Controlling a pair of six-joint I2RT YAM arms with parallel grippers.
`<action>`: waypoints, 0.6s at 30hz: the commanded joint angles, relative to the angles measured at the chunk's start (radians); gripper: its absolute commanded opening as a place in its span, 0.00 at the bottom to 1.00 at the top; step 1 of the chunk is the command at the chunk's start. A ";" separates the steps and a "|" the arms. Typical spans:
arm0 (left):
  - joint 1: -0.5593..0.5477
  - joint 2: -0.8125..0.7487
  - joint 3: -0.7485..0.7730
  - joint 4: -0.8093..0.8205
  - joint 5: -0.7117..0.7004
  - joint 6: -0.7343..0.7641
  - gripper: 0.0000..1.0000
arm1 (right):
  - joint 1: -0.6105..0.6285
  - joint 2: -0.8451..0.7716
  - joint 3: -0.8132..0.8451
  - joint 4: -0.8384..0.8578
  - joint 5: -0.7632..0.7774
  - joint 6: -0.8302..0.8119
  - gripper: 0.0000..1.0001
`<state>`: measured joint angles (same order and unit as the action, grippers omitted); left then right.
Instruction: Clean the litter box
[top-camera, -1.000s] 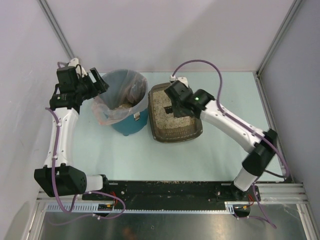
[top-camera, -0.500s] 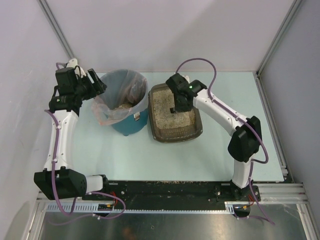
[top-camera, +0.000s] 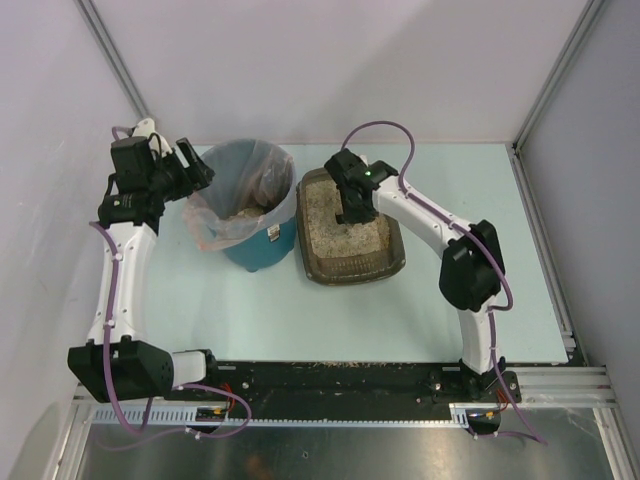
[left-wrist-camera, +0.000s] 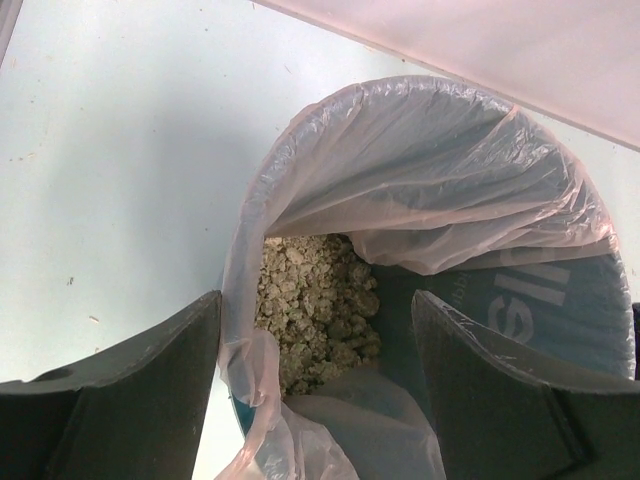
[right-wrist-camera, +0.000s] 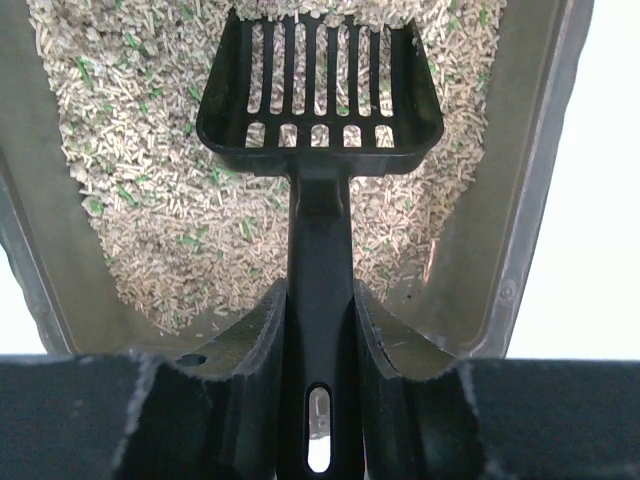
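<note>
The litter box (top-camera: 392, 262) is a grey-brown tray with beige pellets, lying right of the teal bin (top-camera: 258, 252). My right gripper (top-camera: 350, 207) hangs over its far half, shut on the handle of a black slotted scoop (right-wrist-camera: 320, 90). In the right wrist view the gripper (right-wrist-camera: 320, 300) clamps the handle, and the empty scoop head sits over the pellets inside the tray's wall (right-wrist-camera: 520, 200). My left gripper (top-camera: 199, 170) is at the bin's left rim. Its wrist view shows this gripper (left-wrist-camera: 315, 330) open, with the clear liner's edge (left-wrist-camera: 245, 340) between the fingers.
Clumped litter (left-wrist-camera: 315, 300) lies at the bottom of the lined bin (left-wrist-camera: 560, 300). Grey walls close off the back and both sides of the table (top-camera: 450, 320). A black rail (top-camera: 340, 378) with scattered grains runs along the near edge.
The right arm has folded up, its elbow swinging up and left, and the scoop has shifted toward the box's far left part. The left gripper has barely moved at the bin's rim.
</note>
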<state>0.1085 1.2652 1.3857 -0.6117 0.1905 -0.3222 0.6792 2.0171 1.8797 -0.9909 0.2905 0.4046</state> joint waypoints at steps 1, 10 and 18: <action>-0.001 -0.046 -0.007 0.032 0.056 -0.003 0.79 | 0.000 0.055 0.016 0.095 0.012 -0.029 0.00; 0.000 -0.050 -0.011 0.032 0.064 -0.008 0.81 | -0.003 0.072 -0.077 0.256 0.078 -0.064 0.00; 0.002 -0.055 -0.016 0.033 0.072 -0.012 0.81 | -0.003 0.028 -0.237 0.489 0.096 -0.078 0.00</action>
<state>0.1108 1.2476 1.3697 -0.6083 0.1989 -0.3225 0.6804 2.0716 1.6897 -0.6827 0.3424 0.3431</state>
